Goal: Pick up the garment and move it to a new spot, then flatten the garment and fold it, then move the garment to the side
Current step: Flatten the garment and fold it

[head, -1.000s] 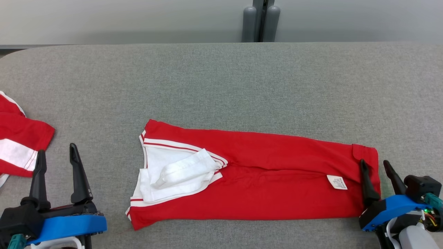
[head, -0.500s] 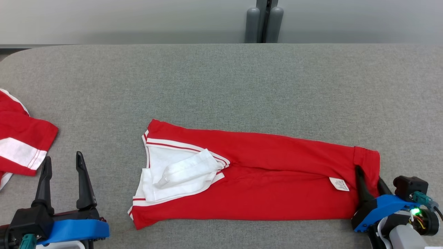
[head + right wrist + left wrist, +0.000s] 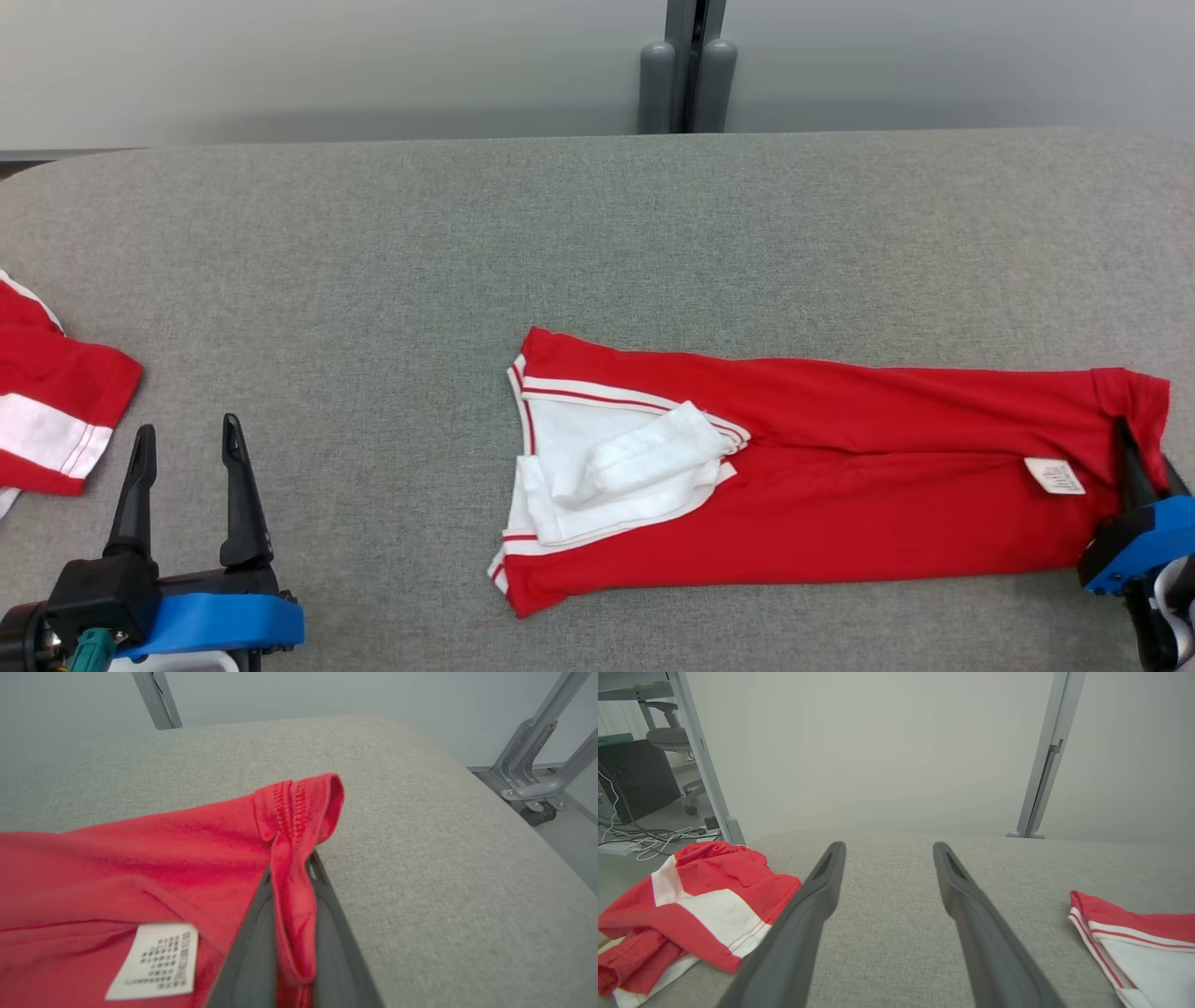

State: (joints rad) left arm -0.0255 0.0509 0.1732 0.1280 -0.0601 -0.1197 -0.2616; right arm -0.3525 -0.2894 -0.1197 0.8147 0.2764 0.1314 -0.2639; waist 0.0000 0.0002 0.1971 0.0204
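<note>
The right hand pinches the hem of the long red-and-white cloth garment near the right edge of the grey fabric tabletop. Open surface stretches beyond it. The left hand stands wide.

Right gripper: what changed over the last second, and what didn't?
The right gripper closed on the hem of the red garment, which it straddled open a second ago, and dragged it toward the robot's right across the grey table. The left gripper stayed open and empty; the second garment at far left did not move.

Garment on table, second garment far left
</note>
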